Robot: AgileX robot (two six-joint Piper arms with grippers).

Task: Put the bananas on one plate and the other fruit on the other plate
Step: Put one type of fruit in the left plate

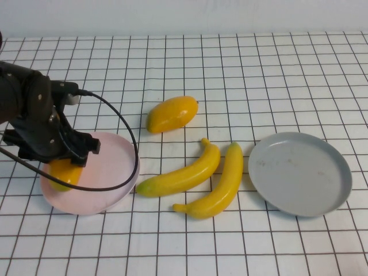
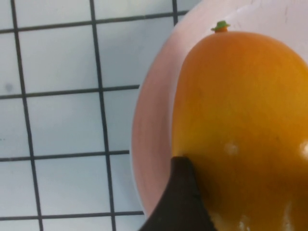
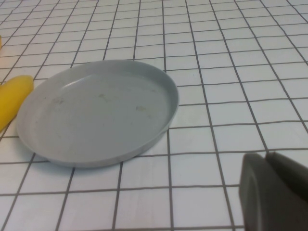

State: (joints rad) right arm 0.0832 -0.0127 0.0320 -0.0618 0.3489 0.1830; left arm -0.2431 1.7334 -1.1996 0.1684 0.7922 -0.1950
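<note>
Left gripper over pink plate, clamped wide on 1 mango. Lower gently, open fully, lift straight. Second mango and 2 bananas on cloth; grey plate bare. Right gripper closed, parked nearby.

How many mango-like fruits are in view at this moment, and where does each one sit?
2. One mango sits on the pink plate under the left gripper, whose jaws are around it. The other mango lies on the table beyond the bananas. None seems hidden.
</note>
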